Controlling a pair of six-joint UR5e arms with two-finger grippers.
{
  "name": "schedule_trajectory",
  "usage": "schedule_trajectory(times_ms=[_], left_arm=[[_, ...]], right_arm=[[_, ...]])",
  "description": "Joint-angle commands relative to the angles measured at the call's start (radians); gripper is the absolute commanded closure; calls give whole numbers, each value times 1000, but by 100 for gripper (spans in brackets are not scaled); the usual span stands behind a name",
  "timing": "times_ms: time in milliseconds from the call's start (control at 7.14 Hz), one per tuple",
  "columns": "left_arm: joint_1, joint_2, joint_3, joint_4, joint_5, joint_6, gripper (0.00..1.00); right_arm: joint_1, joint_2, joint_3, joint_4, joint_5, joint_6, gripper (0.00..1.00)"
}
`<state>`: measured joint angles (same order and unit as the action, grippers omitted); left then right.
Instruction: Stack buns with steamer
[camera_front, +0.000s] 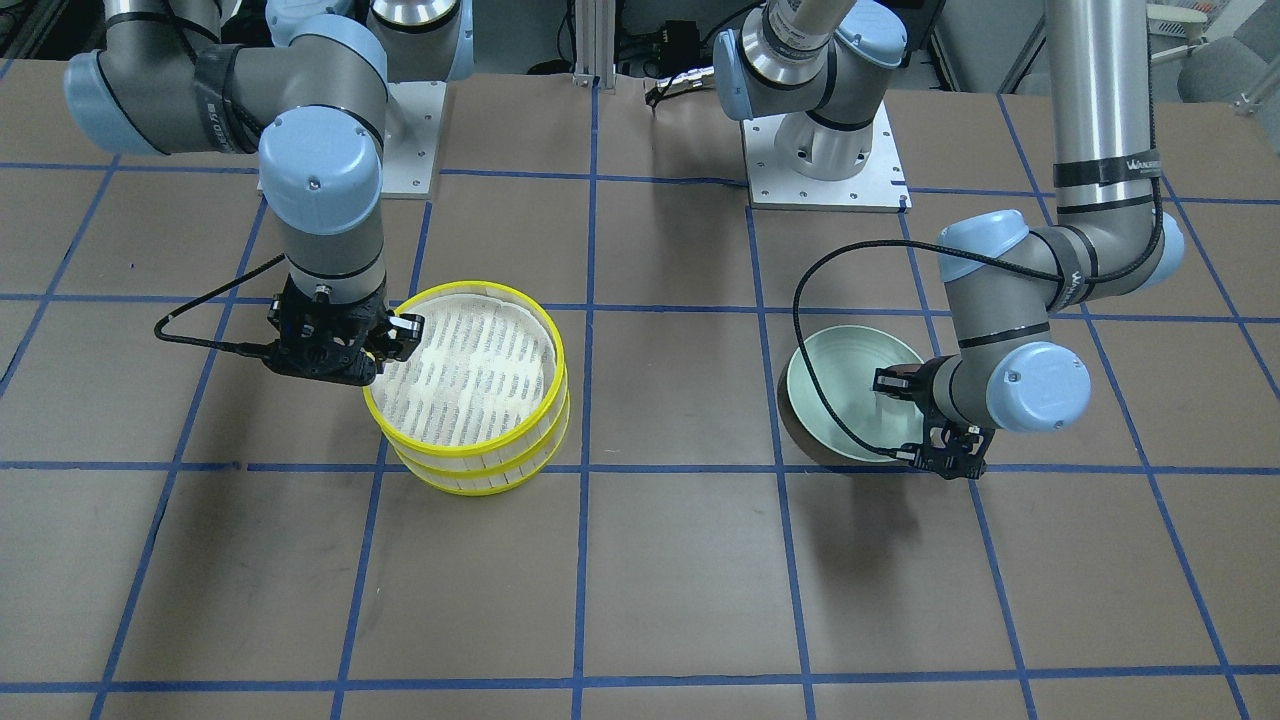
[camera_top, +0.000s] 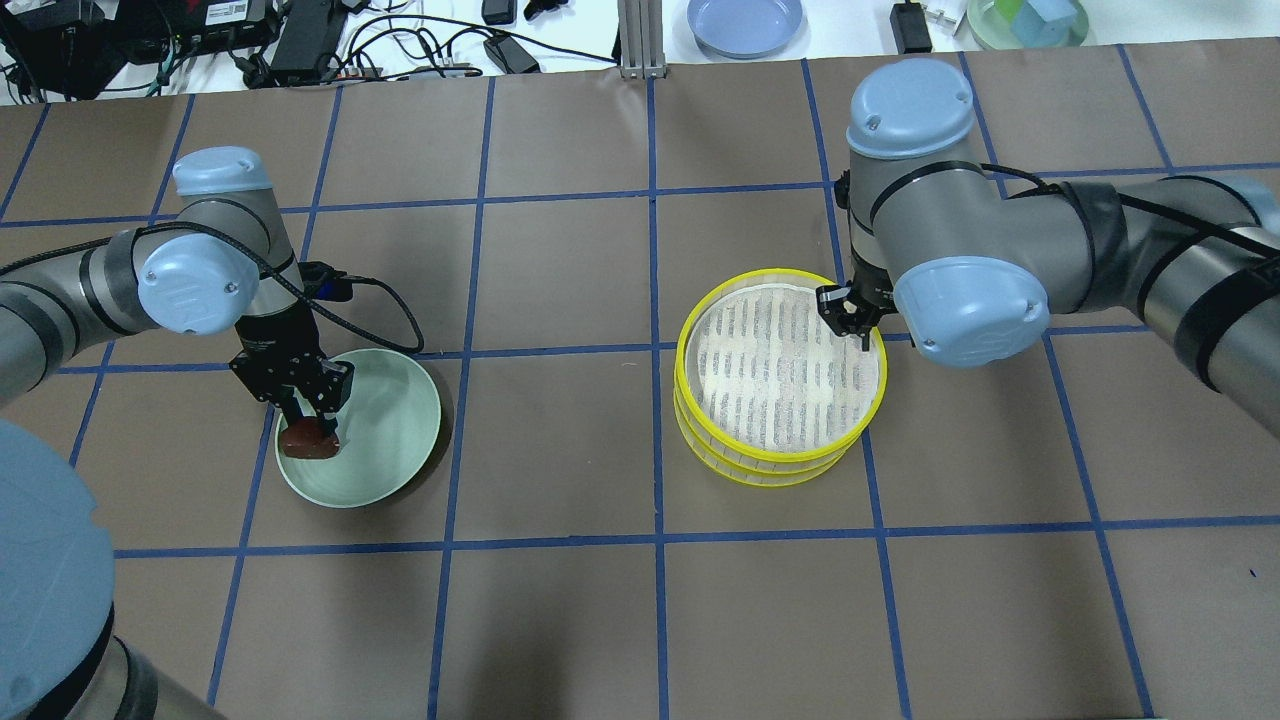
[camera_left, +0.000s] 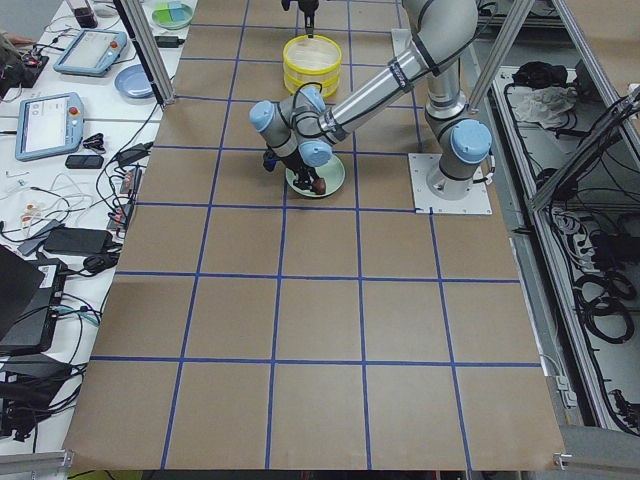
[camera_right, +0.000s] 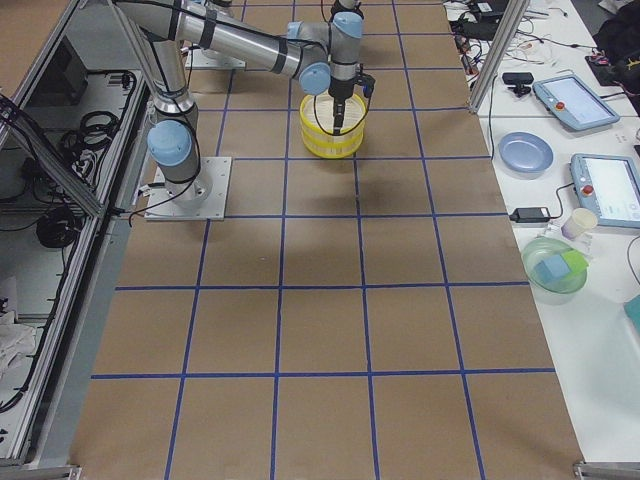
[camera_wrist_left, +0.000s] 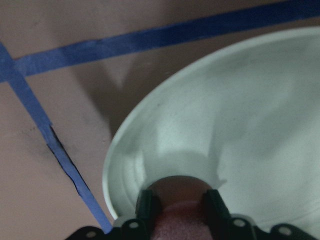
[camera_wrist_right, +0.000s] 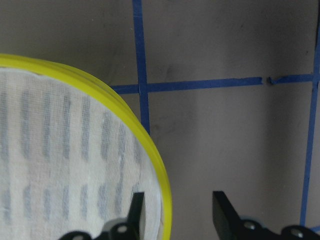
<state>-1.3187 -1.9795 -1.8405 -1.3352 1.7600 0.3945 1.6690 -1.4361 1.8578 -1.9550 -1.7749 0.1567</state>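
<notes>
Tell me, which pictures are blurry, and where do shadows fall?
Left wrist view: soft all over, the brown bun in the left pincer a blurred smudge at the bottom edge, the rim of the pale green plate fuzzy. Right wrist view: sharper, the liner stripes of the steamer and the blue tape clear. Front-facing view: a broad soft shadow on the table beside the plate.

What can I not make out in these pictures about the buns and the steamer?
Inside of the lower tray: the upper tray covers it in every view. The cream-white bun shows nowhere.
The brown bun: left wrist view cuts it at the bottom edge, between the fingers of the left gripper.
Both side views: everything too small for detail.
</notes>
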Motion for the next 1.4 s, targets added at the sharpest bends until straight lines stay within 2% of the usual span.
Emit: schedule_trajectory(times_ms=[0, 140, 280, 420, 560, 840, 1120, 1260], left_arm=[[0, 4, 18, 2, -11, 4, 100], [-4, 23, 53, -8, -40, -3, 100], [-7, 31, 90, -28, -113, -6, 100], [-17, 47, 119, -59, -125, -35, 100], [-45, 80, 157, -102, -148, -119, 100], [-173, 137, 251, -168, -264, -332, 100], [-297, 183, 268, -161, -393, -467, 100], [-365, 188, 270, -135, -506, -539, 100]], right_arm=[[-2, -76, -194, 180, 114, -3, 1], [-3, -98, -336, 349, 141, -3, 1], [-5, -99, -441, 449, 140, -15, 0], [-3, -105, -471, 511, 144, -19, 0], [-6, -113, -479, 512, 176, -19, 0], [-2, -124, -451, 505, 160, -89, 0], [-3, -133, -431, 504, 140, -109, 0], [-5, -133, -431, 502, 140, -112, 0]])
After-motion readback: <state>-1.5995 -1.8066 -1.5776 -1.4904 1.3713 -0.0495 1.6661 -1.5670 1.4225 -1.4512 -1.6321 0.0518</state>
